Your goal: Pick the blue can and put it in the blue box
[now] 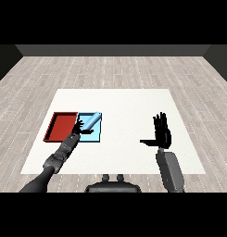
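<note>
Head view shows the left hand (79, 127) reached out over the near edge of the blue box (97, 137), its fingers seemingly curled round the lower end of the blue can (92, 121); the hand is small and dark here, so how fully it wraps the can is hard to tell. From that hold the can slants up and away to the right, its far end over the box's back rim, so it sits tilted above the tray rather than lying flat inside. That placement suggests the can is over its target and only needs lowering and letting go.

Just left of the box, touching it side by side, lies the red tray (62, 127), which plays no part in the job. Well apart on the table (129, 99), the right hand (162, 131) stands upright with fingers spread and thumb out, holding nothing, apparently parked clear of the work.

The can is a slim, pale blue cylinder, close in colour to the tray beneath it.
</note>
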Robot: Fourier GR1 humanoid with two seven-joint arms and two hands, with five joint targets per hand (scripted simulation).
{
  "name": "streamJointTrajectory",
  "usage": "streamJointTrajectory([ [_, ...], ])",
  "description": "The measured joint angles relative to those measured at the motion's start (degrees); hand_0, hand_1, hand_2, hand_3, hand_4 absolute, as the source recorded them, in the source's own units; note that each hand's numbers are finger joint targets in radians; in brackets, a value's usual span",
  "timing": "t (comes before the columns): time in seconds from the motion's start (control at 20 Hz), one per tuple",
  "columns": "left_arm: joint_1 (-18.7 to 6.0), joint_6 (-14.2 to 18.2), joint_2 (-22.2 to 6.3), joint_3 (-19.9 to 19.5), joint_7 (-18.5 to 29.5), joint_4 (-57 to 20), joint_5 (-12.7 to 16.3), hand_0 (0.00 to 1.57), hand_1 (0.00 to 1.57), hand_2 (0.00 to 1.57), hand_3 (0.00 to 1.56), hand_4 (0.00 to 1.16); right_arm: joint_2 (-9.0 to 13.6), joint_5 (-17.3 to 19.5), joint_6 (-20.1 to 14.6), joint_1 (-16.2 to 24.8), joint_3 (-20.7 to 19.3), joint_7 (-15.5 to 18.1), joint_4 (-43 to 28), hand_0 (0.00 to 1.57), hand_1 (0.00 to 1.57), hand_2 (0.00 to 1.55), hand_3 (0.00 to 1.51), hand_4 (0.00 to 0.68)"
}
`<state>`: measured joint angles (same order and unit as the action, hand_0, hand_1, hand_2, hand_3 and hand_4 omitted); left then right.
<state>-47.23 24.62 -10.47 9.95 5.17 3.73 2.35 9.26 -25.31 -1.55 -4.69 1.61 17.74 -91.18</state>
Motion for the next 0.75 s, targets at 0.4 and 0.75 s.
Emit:
streamJointTrajectory([
  [0.4,3.4,10.7,0.3,-7.1,16.7,10.9,6.0,0.00,0.00,0.00,0.00,0.00,-0.5,-0.8,0.3,-1.3,-0.3,-0.6,-0.3,0.00,0.00,0.00,0.00,0.000],
  [0.75,11.1,1.6,2.0,-7.5,33.3,28.1,9.0,0.00,0.00,0.00,0.00,0.00,0.5,0.1,0.5,-1.1,-0.2,-1.5,0.0,0.00,0.00,0.00,0.00,0.000],
])
